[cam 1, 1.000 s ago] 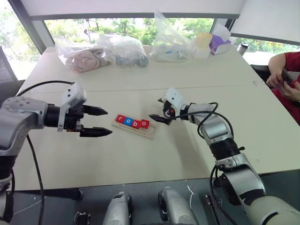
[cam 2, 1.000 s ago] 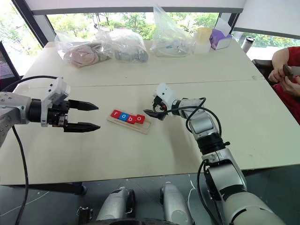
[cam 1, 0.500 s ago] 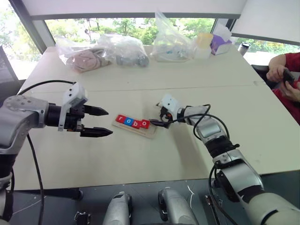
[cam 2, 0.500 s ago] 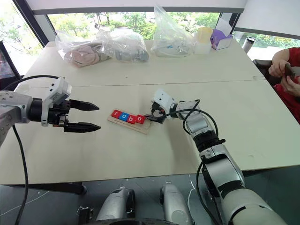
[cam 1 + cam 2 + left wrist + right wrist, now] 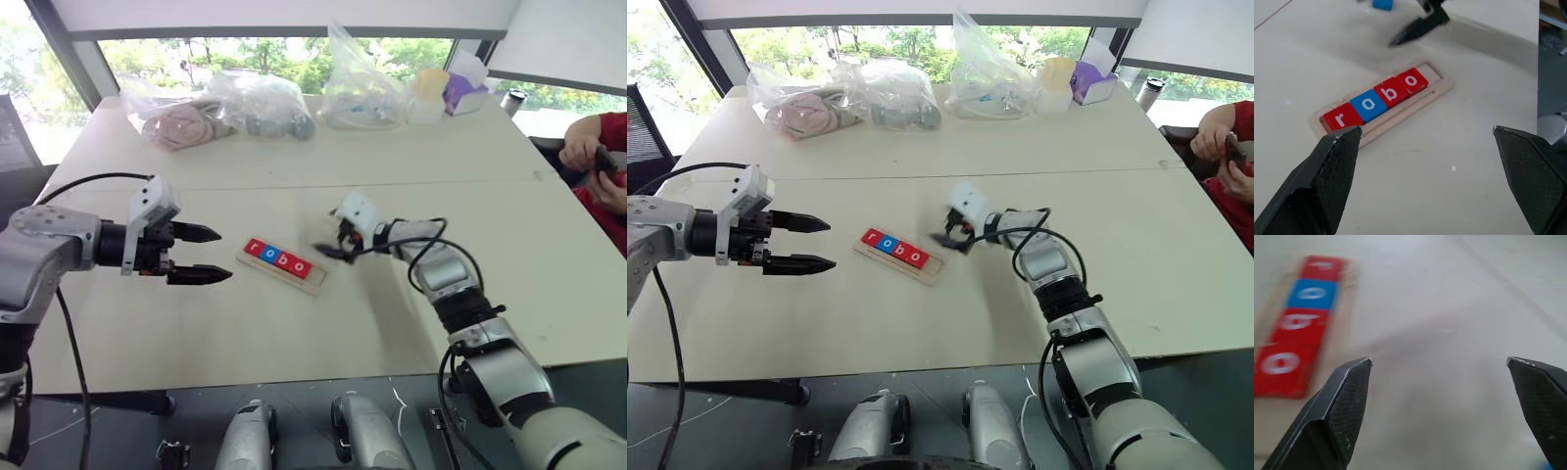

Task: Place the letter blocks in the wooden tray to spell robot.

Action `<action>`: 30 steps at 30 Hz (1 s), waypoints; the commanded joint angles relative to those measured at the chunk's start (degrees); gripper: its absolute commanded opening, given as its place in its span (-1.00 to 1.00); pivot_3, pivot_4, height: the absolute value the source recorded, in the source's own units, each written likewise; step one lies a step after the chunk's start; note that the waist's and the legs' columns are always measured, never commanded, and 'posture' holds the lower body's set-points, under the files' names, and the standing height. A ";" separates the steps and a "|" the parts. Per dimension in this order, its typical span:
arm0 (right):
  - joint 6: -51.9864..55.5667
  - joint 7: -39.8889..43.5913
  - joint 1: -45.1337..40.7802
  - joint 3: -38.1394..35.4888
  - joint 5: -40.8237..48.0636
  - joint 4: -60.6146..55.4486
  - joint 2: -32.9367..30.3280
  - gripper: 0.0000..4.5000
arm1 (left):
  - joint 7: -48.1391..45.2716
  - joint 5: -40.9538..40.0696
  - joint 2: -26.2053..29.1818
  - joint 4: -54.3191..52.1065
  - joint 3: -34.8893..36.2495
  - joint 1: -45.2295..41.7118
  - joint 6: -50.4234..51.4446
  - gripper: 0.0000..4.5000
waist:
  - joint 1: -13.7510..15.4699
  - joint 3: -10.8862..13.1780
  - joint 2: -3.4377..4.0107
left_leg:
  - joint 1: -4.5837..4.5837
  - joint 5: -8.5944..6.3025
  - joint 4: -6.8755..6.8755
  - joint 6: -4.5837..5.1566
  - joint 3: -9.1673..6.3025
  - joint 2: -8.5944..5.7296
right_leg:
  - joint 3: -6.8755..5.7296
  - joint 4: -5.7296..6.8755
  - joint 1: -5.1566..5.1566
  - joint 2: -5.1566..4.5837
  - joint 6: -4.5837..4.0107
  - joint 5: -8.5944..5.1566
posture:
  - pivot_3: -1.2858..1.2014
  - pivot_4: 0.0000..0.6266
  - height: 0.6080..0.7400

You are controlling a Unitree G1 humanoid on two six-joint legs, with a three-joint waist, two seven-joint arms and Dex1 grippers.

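Wooden tray (image 5: 1442, 87), four letter blocks (image 5: 1375, 102) inside

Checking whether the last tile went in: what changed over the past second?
The right gripper dipped to the empty end of the long pale-wood tray, then drew back slightly, open and empty. Nothing was gripped or released. The left gripper stayed open beside the tray; the four red and blue letter tiles still read r, o, b, o.
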 commanded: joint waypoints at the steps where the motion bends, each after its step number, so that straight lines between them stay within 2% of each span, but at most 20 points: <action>1: 11.83 -7.54 2.47 -11.51 6.46 -11.67 -0.53 0.99 | 2.39 -0.51 -1.48 -1.85 1.94 -3.01 -0.28 1.00 | 0.23 -0.02 -0.04 | 0.00 0.00 -0.01 0.00 0.00 0.00 | 0.00 -0.01 0.00 -0.02 0.00 0.00 | 0.03 -0.52 1.00; 5: 23.82 -15.81 6.49 -17.57 9.23 -17.26 2.22 0.99 | 5.86 -0.01 -4.72 -0.57 1.97 -6.56 -0.60 1.00 | 0.18 -0.04 -0.07 | 0.01 0.00 -0.01 0.00 -0.03 -0.01 | -0.01 -0.03 0.06 -0.01 0.02 0.00 | 0.03 -0.52 1.00; 10: 28.96 -21.14 7.25 -19.21 11.59 -17.68 6.32 0.99 | 7.11 0.64 -5.43 0.89 0.80 -10.44 0.56 1.00 | -0.84 -0.01 -0.01 | 0.05 0.00 -0.01 0.00 0.03 -0.02 | 0.06 0.06 -0.01 0.10 0.01 0.03 | 0.03 -0.52 1.00; 15: 24.77 -21.69 5.60 -14.47 9.47 -10.53 7.29 0.99 | 5.77 0.95 -4.66 1.34 0.07 -12.49 0.45 1.00 | -1.26 -0.01 -0.01 | 0.06 0.00 -0.06 0.00 -0.01 -0.02 | 0.04 0.07 -0.01 0.14 0.04 0.03 | 0.03 -0.52 1.00; 22: 16.74 -21.72 2.37 -7.94 4.77 5.75 7.30 0.99 | 4.49 1.30 -3.95 0.40 0.09 -9.71 0.34 1.00 | -1.80 -0.05 -0.07 | 0.06 0.00 -0.04 0.00 0.02 -0.02 | 0.06 0.01 0.02 0.10 0.06 0.04 | 0.03 -0.52 1.00; 25: 13.47 -23.19 1.90 -7.68 3.48 9.13 6.96 0.66 | 4.59 1.34 -3.96 0.21 0.40 -9.04 0.31 1.00 | -1.73 -0.07 -0.11 | 0.20 0.00 -0.01 0.00 0.00 -0.02 | 0.05 0.01 0.18 0.10 0.07 0.06 | 0.03 -0.52 1.00; 29: 11.48 -23.13 2.62 -6.95 2.95 7.49 6.84 -0.25 | 4.60 1.38 -3.96 0.35 0.61 -7.99 0.10 1.00 | -1.68 -0.07 -0.11 | 0.27 0.00 0.00 0.00 -0.01 0.00 | 0.06 0.02 0.26 0.08 0.06 0.05 | 0.03 -0.52 1.00; 30: 11.29 -23.09 2.76 -6.78 2.90 7.29 6.77 -0.43 | 4.64 1.43 -4.01 0.29 0.57 -7.82 0.01 1.00 | -1.66 -0.07 -0.11 | 0.27 0.00 -0.01 0.00 -0.01 0.00 | 0.06 0.01 0.26 0.08 0.06 0.05 | 0.03 -0.52 1.00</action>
